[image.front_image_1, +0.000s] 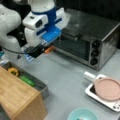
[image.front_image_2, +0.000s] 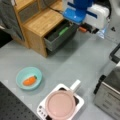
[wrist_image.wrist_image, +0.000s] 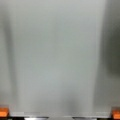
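My gripper (image.front_image_1: 43, 51) hangs above the grey table, just left of the toaster oven (image.front_image_1: 87, 37) and beyond the open drawer (image.front_image_1: 40, 86). Its orange fingertips (image.front_image_1: 49, 49) point down and hold nothing. In a front view the gripper (image.front_image_2: 87, 28) sits at the top, right of the drawer (image.front_image_2: 56, 40). The wrist view shows the gripper (wrist_image.wrist_image: 60, 113) open, with one orange fingertip (wrist_image.wrist_image: 3, 112) in each bottom corner and only bare grey surface between them.
The drawer of a wooden cabinet (image.front_image_1: 17, 97) holds a green item (image.front_image_1: 27, 80) and a yellow item (image.front_image_1: 13, 71). A pink pan (image.front_image_2: 61, 104) sits on a white hotplate (image.front_image_2: 42, 110). A teal bowl (image.front_image_2: 23, 73) holds a carrot (image.front_image_2: 30, 80).
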